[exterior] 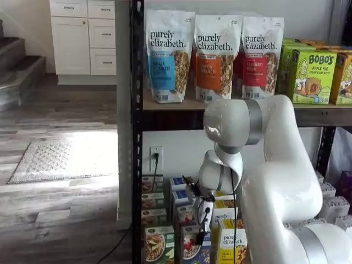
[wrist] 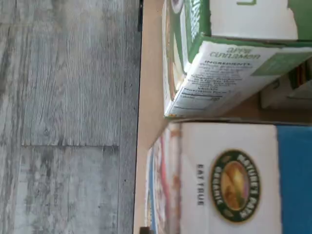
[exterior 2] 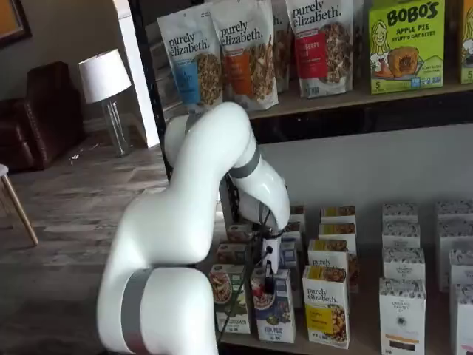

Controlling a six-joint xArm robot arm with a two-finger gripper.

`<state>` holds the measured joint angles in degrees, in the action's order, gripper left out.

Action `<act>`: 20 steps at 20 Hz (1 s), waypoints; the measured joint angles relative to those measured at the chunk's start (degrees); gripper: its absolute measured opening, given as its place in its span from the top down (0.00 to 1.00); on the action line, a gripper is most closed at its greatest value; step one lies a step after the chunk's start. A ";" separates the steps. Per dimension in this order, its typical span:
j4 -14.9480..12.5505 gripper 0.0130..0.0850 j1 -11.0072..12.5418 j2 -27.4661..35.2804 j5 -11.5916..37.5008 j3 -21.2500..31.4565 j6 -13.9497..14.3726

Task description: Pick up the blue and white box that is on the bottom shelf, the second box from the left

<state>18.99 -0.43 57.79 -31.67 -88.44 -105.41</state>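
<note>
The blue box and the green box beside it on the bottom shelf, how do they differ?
The blue box has a blue front picturing red berries; the green box has a green front with paler cereal. The gripper is at the blue box, not the green box. Both stand upright in the front row, similar in size.

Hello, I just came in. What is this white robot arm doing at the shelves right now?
A white robot arm is reaching down to the bottom shelf for the blue and white box, which stands between a green box and a yellow-and-white box. Its tool reaches below the front box's top edge. Whether its fingers are open cannot be told. The box stands upright in its row, not yet lifted. The wrist view shows the box top close below.
</note>
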 joint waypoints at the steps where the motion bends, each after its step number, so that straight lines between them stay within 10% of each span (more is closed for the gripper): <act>1: -0.01 0.22 -0.02 -0.03 0.05 0.08 0.01; 12: 0.09 0.28 -0.16 -0.18 1.31 0.74 -0.03; 20: 0.65 0.56 -0.09 -0.19 1.07 0.73 -0.57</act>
<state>19.63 -0.53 57.61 -30.61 -87.72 -105.98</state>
